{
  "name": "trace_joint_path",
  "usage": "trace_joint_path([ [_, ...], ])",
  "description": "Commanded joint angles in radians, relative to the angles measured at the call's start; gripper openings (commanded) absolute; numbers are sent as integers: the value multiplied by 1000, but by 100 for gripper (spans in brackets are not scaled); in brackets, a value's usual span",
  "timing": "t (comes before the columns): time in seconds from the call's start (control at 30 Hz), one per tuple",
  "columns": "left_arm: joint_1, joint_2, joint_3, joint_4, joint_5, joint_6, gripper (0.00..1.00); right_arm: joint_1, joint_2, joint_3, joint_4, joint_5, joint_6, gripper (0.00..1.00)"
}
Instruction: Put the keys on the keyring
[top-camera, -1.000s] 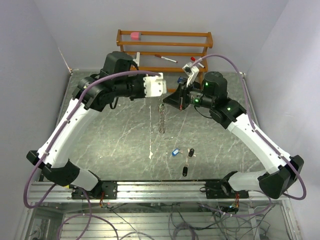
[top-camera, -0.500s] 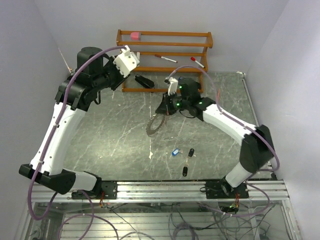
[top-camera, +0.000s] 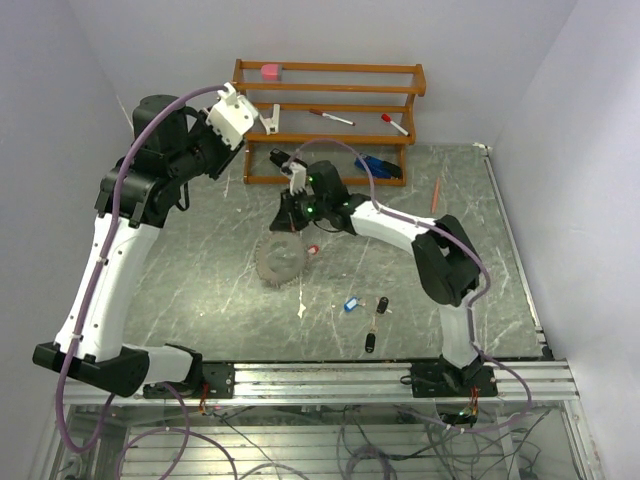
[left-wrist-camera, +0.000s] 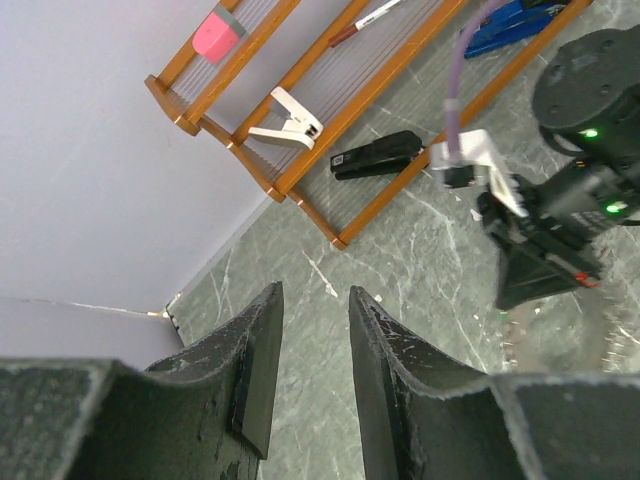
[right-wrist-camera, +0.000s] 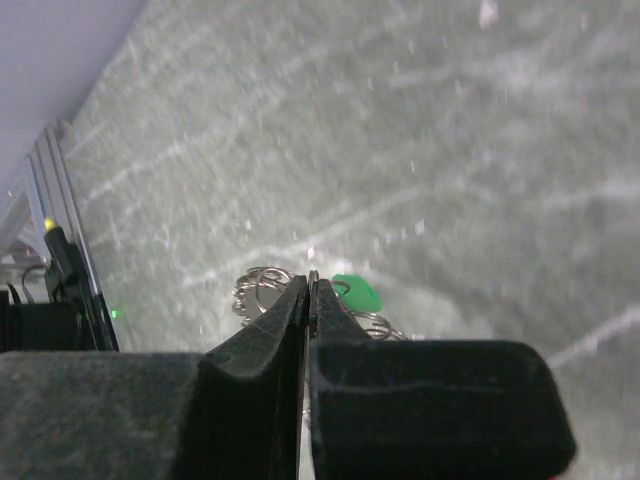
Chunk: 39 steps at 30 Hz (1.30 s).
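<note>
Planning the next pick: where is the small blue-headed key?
In the top view, the small blue-headed key lies on the grey table, front centre, just left of a black-headed key, below-right of the toothed silvery keyring.

Silvery toothed keyring (top-camera: 280, 262); keys (top-camera: 350, 304) loose nearby.

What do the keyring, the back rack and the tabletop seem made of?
The keyring: silvery metal, glinting along its toothed rim. The rack: probably wood, orange-brown with a smooth, varnished look. The tabletop: dark grey-green with white veins, like marble or a printed laminate; the pictures do not show which.
</note>
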Motion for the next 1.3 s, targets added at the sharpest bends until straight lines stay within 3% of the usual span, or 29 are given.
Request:
trace_joint_path([
  [0.0, 20, -21, -12, 37, -6, -24, 43, 18, 99, 205, 61, -27, -1, 0],
  [0.2, 38, -33, -27, 48, -18, -32, 43, 19, 295, 367, 251, -69, 109, 0],
  [0.37, 53, -46, -65, 62, -14, -42, 43, 19, 549, 607, 419, -106, 261, 0],
  [0.5, 69, -54, -91, 78, -12, -53, 43, 33, 760, 740, 714, -35, 466, 0],
  [0.6, 80, -54, -99, 81, -6, -56, 43, 62, 855, 865, 799, 63, 477, 0],
  [0.77, 90, -58, -122, 97, 1, -65, 43, 100, 892, 890, 957, 191, 449, 24],
  [0.83, 95, -60, -137, 106, 9, -74, 43, 102, 897, 908, 995, 208, 459, 61],
  [0.97, 102, -70, -163, 127, 16, -82, 43, 99, 802, 832, 1003, 214, 412, 91],
  [1.03, 105, -75, -179, 136, 9, -82, 43, 93, 723, 742, 1004, 200, 379, 99],
  [1.13, 110, -83, -202, 154, 1, -87, 44, 69, 583, 554, 974, 187, 335, 100],
  [1.27, 121, -94, -224, 179, -13, -118, 46, 18, 332, 284, 773, 172, 235, 100],
])
